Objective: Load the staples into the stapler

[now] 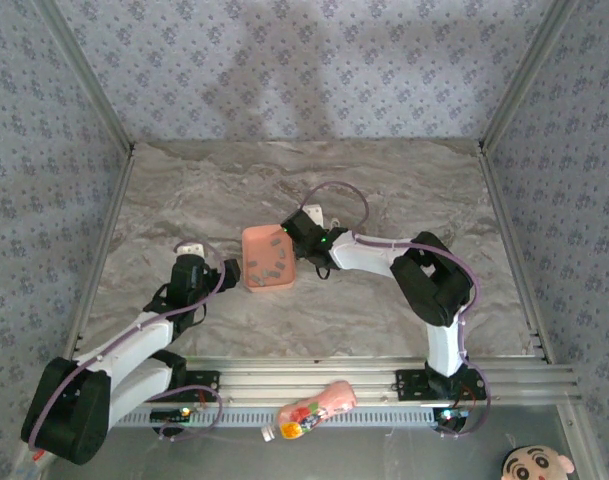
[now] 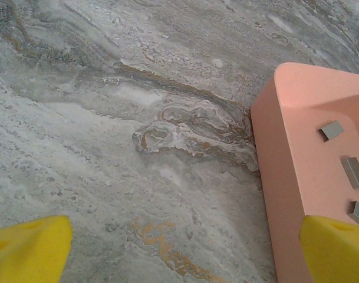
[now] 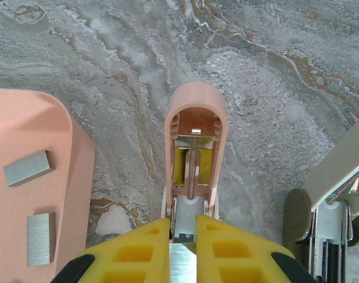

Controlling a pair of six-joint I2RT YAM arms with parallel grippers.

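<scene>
Marble-look tabletop [image 1: 384, 190]: grey and cream veining with rusty streaks, across the middle of the top view.
Walls [image 1: 304, 60]: pale wallpaper with a small repeating blue-grey motif on three sides, metal posts at the corners.
Rail [image 1: 314, 378]: slotted aluminium, along the bottom, carrying both arm bases.
Tray [image 1: 269, 258]: salmon-pink, centre of frame, flat on the table.
Staples [image 1: 267, 262]: short dark-grey strips lying loose in the tray.
Stapler [image 3: 195, 135]: pink shell swung open, spring and silvery channel showing, centre of the right wrist view, just right of the tray.
Right gripper [image 3: 182, 227]: yellow fingers clamped on a staple strip at the stapler's near end.
Left gripper [image 2: 185, 253]: jaws spread wide, holding nothing, at the tray's left edge.
Bottle [image 1: 312, 410]: pink, on its side at bottom centre; colourful label, writing too small to read.
Cartoon face [image 1: 532, 462]: lower right corner, no legible text.
</scene>
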